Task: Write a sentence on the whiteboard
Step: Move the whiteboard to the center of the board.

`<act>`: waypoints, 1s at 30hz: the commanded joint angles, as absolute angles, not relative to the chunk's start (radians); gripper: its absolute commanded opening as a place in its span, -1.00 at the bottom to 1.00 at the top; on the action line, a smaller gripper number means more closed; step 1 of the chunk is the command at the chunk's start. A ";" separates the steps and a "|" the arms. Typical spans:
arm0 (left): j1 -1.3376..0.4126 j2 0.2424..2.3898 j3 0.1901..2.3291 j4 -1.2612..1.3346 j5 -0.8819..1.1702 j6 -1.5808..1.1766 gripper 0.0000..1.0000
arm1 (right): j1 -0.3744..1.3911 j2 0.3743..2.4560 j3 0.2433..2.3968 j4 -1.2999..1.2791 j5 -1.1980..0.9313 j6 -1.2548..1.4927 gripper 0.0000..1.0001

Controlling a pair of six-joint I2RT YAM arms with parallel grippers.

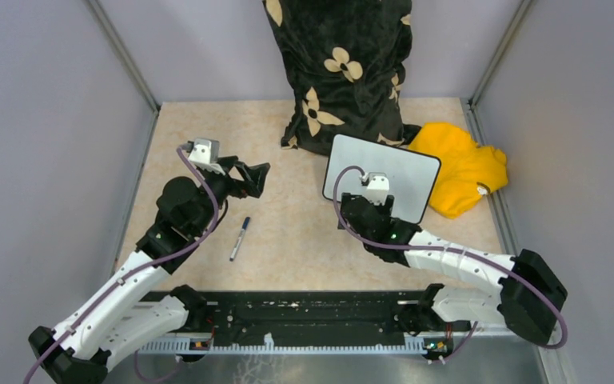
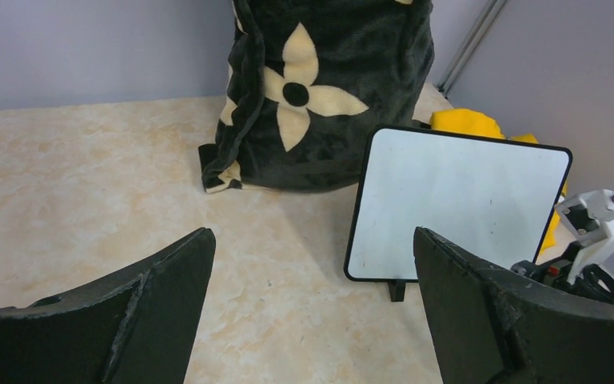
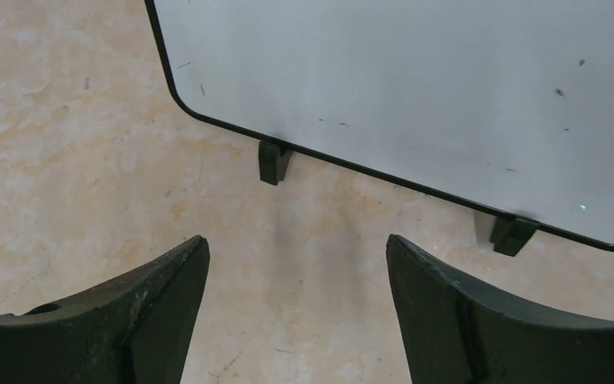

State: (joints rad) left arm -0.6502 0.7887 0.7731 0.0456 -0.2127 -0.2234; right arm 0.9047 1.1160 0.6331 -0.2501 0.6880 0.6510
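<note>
The whiteboard [image 1: 404,170] stands tilted on small black feet at the middle right of the table. Its face is blank apart from faint specks, and no sentence shows on it. It also shows in the left wrist view [image 2: 464,204] and in the right wrist view [image 3: 416,88]. A marker with a dark cap [image 1: 240,238] lies on the table between the arms. My left gripper [image 1: 260,178] is open and empty [image 2: 312,240], left of the board and above the marker. My right gripper [image 1: 377,202] is open and empty [image 3: 296,244], just in front of the board's lower edge.
A black cloth bag with cream flowers [image 1: 340,72] stands at the back, behind the board [image 2: 328,80]. A yellow cloth [image 1: 460,164] lies crumpled right of the board [image 2: 464,122]. Grey walls close the table on three sides.
</note>
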 commanded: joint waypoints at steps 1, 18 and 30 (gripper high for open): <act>-0.653 0.770 0.769 0.082 -0.170 -0.209 0.97 | 0.891 1.184 0.647 -0.106 0.659 0.716 0.58; -0.655 0.749 0.772 0.075 -0.176 -0.207 0.97 | 0.865 1.466 0.690 0.032 0.646 0.802 0.11; -0.654 0.744 0.770 0.075 -0.177 -0.209 0.98 | 0.843 1.601 0.751 0.066 0.685 0.792 -0.01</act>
State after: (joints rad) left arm -0.6502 0.7582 0.7731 0.0456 -0.1875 -0.2153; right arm 0.8600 1.5753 0.6998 0.0212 0.6399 0.7876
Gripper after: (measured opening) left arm 0.987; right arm 0.503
